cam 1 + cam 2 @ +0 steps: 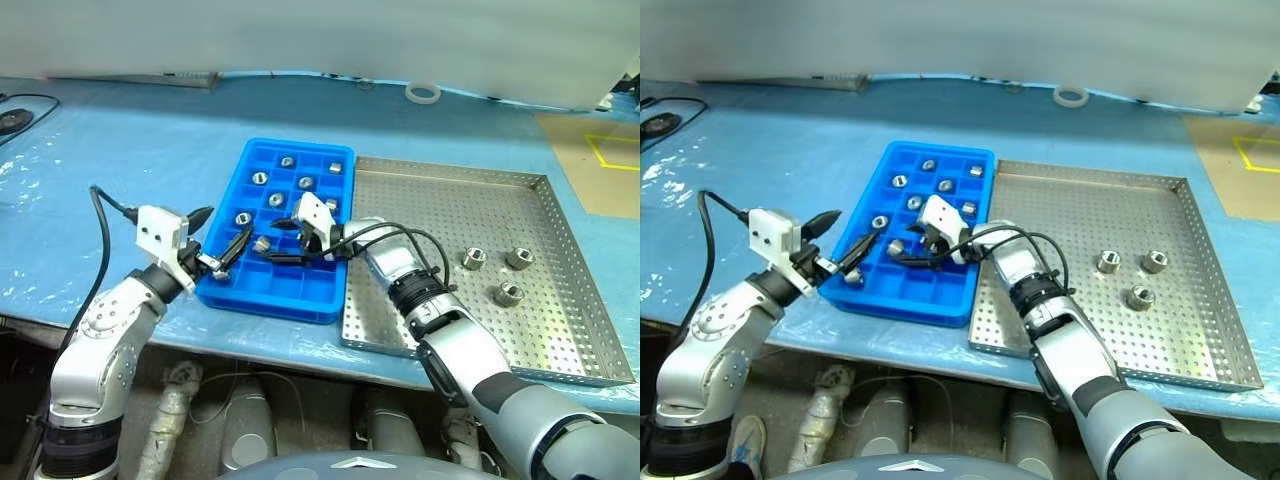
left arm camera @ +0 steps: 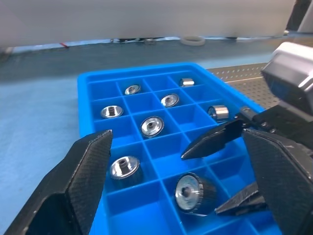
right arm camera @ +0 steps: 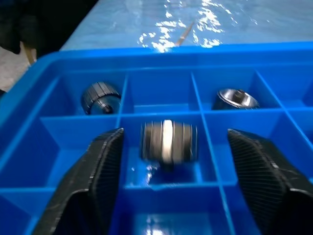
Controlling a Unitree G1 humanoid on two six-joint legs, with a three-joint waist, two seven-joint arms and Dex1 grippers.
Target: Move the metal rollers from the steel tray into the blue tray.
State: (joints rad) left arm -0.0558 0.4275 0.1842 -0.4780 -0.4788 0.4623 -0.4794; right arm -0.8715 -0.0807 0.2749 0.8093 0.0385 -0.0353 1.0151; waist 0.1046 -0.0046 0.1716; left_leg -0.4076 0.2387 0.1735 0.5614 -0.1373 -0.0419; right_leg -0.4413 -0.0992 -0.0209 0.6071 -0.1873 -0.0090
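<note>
Blue sheeting covers the counter (image 1: pixel 120 170), on which the blue tray (image 1: pixel 225 215) is set against the steel tray (image 1: pixel 560 300) so that the spread right pincer (image 1: pixel 272 240) is judged to be releasing a roller (image 3: pixel 168 141) into a compartment, three metal rollers (image 1: pixel 498 270) being left on the steel tray, while the left pincer (image 1: pixel 220 232) is held spread beside the blue tray's near corner.

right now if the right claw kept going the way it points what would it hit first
Most likely the metal roller lying between its open fingers in a compartment of the blue tray; beyond that, the tray's divider wall, though depth is hard to judge.
</note>
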